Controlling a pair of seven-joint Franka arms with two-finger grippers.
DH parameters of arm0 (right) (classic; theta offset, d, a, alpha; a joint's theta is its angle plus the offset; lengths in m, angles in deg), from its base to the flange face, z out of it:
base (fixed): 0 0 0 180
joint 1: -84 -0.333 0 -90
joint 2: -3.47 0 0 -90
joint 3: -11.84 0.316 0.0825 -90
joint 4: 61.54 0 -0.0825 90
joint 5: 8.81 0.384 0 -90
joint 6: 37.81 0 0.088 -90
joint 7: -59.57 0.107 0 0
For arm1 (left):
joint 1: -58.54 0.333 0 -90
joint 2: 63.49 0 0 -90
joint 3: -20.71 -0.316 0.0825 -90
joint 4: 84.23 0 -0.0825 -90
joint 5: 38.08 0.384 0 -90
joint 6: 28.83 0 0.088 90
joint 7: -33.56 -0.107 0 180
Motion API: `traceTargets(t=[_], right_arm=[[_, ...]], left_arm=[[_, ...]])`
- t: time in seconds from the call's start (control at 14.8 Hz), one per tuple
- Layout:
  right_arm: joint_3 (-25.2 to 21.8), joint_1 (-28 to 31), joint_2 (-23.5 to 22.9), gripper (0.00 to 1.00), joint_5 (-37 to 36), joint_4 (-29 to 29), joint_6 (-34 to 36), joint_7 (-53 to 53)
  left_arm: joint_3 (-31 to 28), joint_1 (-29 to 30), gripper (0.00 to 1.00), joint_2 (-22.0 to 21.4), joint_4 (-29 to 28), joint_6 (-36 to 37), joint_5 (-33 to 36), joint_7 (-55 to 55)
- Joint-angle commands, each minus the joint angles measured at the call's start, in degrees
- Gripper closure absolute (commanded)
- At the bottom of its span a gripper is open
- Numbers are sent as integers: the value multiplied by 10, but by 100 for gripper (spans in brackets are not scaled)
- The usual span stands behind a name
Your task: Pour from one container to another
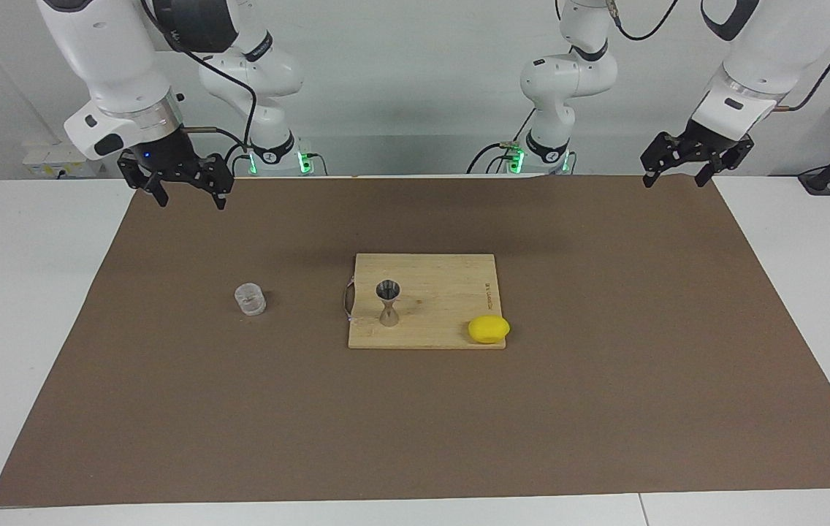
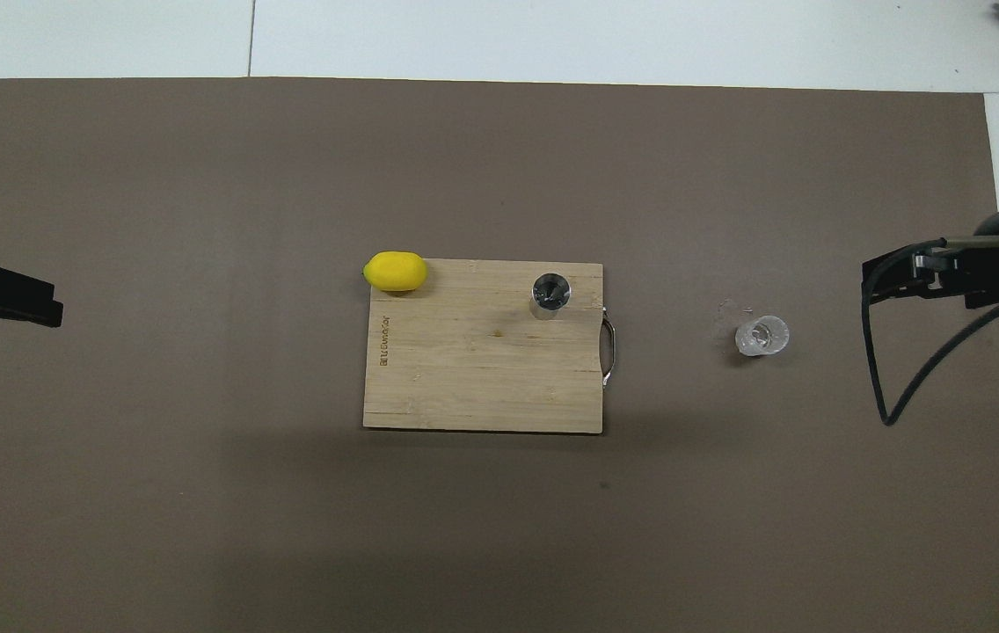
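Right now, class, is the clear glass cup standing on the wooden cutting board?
No: the clear glass cup stands on the brown mat beside the cutting board, toward the right arm's end.

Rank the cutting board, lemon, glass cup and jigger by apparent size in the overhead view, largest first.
1. Cutting board, by far the largest.
2. Lemon.
3. Glass cup and jigger: seen from above they look about alike, so no ranking between them.
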State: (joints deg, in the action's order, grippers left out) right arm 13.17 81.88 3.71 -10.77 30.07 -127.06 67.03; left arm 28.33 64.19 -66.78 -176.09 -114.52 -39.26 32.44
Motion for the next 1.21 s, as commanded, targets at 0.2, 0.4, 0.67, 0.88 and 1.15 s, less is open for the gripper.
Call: traceTargets(t=[0.2,0.4,0.67,0.88,1.15], right_arm=[[2,4,13,0,12,14,5,-12],[2,4,15,0,13,18,3,-12],[2,6,15,0,27,19,0,-16],[2,2,15,0,22,19,-2,-21],[2,0,16,0,14,22,-11,-31]], left_arm=[[2,6,0,-13,-10,4,-5,-4],[2,6,0,-13,-10,4,-4,-4],[2,6,0,-13,-10,4,-4,-4],[2,6,0,-13,-10,4,-5,-4],[2,6,0,-13,-10,4,-5,-4]])
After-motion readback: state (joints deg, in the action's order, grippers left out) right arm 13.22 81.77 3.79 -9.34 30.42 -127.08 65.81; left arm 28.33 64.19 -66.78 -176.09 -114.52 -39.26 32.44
